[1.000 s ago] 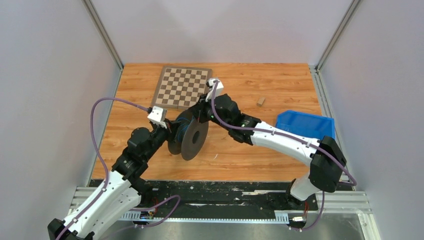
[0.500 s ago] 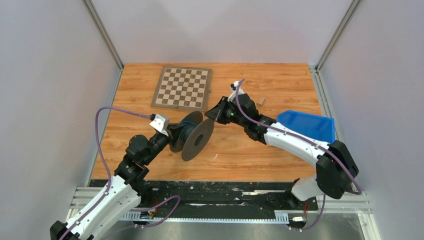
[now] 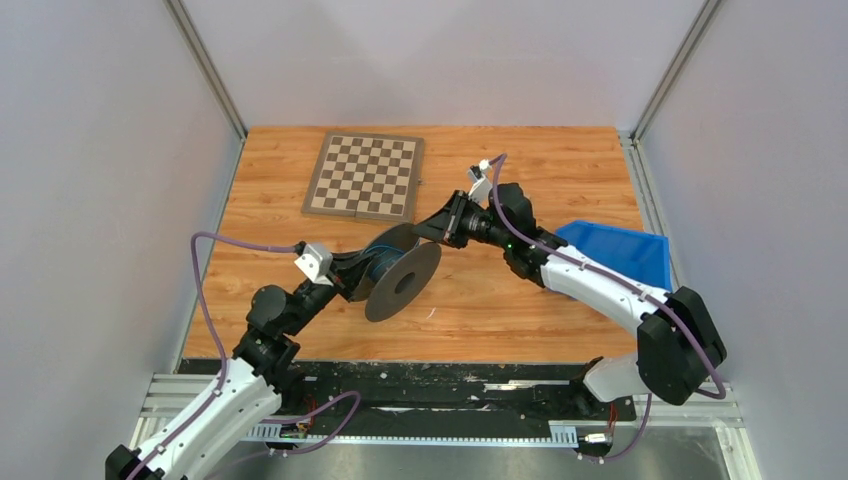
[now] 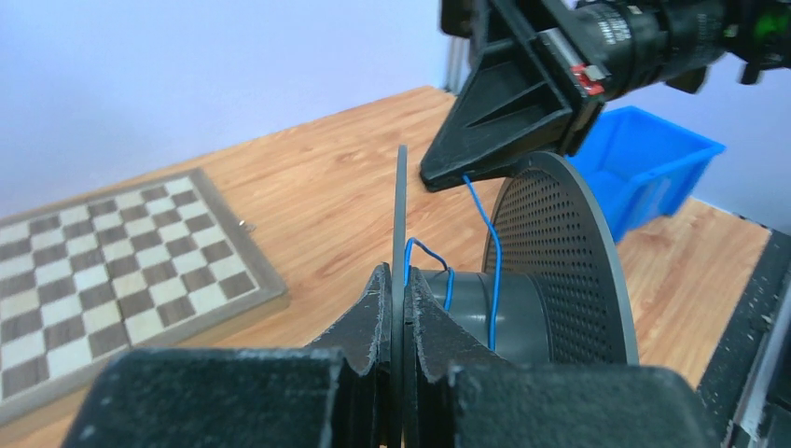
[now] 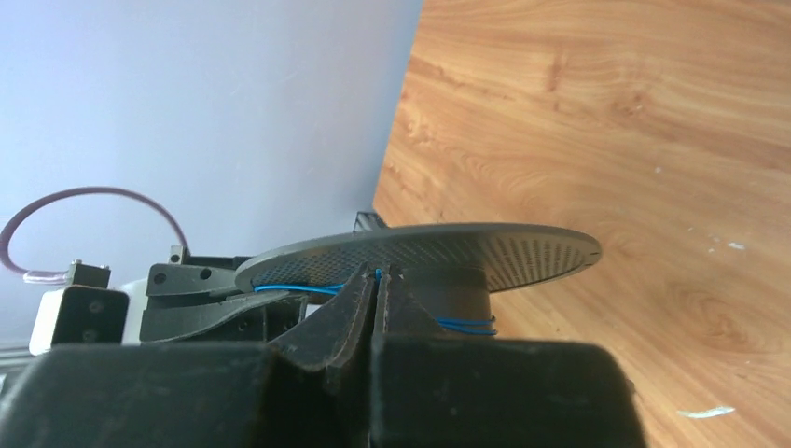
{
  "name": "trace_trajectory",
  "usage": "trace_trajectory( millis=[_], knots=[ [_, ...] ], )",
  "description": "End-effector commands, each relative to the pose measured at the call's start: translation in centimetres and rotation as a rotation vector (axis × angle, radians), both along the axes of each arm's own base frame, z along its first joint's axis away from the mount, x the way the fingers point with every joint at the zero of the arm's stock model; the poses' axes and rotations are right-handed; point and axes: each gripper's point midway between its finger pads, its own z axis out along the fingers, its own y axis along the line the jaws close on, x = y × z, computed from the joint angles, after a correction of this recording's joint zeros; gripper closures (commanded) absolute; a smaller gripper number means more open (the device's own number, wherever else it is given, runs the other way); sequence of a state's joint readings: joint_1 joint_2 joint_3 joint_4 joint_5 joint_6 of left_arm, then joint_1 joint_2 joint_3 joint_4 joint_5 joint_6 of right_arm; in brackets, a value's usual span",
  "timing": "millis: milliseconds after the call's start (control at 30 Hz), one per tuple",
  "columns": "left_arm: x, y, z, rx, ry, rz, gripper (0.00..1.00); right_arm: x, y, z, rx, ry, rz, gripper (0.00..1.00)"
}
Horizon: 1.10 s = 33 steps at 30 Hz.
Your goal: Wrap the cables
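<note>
Right claw (image 3: 440, 232) is fully closed, and between its fingertips it pinches the end of the cable (image 4: 492, 245), a very thin blue wire that runs down from the tips to the grey hub of the spool (image 3: 402, 282), where only a few turns lie. Left claw (image 4: 399, 280) is closed too, on the thin rim of the near flange. It holds the spool in the air above the table (image 3: 520, 310), with the perforated far flange on the other side of the hub. I think the main danger is the wire itself. It is so thin that it may slip out of the closed tips if the right arm pulls too strongly, and then the loose turns on the hub could spring off. If the pull is too weak, the wire goes slack and a loop can fall over the edge of a flange instead of between the two flanges. The right claw is very near the far flange, so in going around the spool it could strike it. The left grip is only on a narrow edge, and such a knock, or a hard pull of the wire, could twist the spool in the fingers or make it drop. The chessboard (image 3: 365, 175) and the blue bin (image 3: 612, 250) lie apart from this work.
</note>
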<state>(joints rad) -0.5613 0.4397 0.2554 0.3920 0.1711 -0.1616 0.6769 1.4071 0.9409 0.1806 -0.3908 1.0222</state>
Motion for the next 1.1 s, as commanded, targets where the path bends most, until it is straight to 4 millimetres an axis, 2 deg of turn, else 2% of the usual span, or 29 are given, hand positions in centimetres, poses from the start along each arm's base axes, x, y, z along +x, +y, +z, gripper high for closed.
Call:
trace_trajectory(
  millis=[0,100,133,300,533,833,1067],
  knots=[
    [-1.9,-0.4,8.3,-0.073,-0.306,-0.07,1.0,-2.9,0.5,1.6,0.07,0.038,0.121,1.0],
    [-2.0,-1.1,9.2,-0.012,-0.356,-0.1,1.0,-2.9,0.6,1.0,0.055,0.06,0.129,1.0],
    [-1.8,-1.4,8.8,0.011,-0.345,-0.112,1.0,-2.8,0.6,0.8,0.049,0.067,0.13,1.0],
    [-0.7,-1.1,8.8,0.1,-0.374,-0.056,1.0,-2.8,0.5,-0.9,0.03,0.116,0.126,1.0],
    [-0.2,-0.8,8.7,0.102,-0.403,-0.022,1.0,-3.0,1.0,-3.0,-0.007,0.134,0.177,1.0],
    [-0.8,-1.5,8.5,0.118,-0.418,-0.074,1.0,-3.4,1.3,-2.1,0.02,-0.037,0.254,0.97],
    [-1.2,-1.8,8.7,0.115,-0.424,-0.099,1.0,-3.3,1.5,-2.4,0.044,0.051,0.238,0.94]
  ],
)
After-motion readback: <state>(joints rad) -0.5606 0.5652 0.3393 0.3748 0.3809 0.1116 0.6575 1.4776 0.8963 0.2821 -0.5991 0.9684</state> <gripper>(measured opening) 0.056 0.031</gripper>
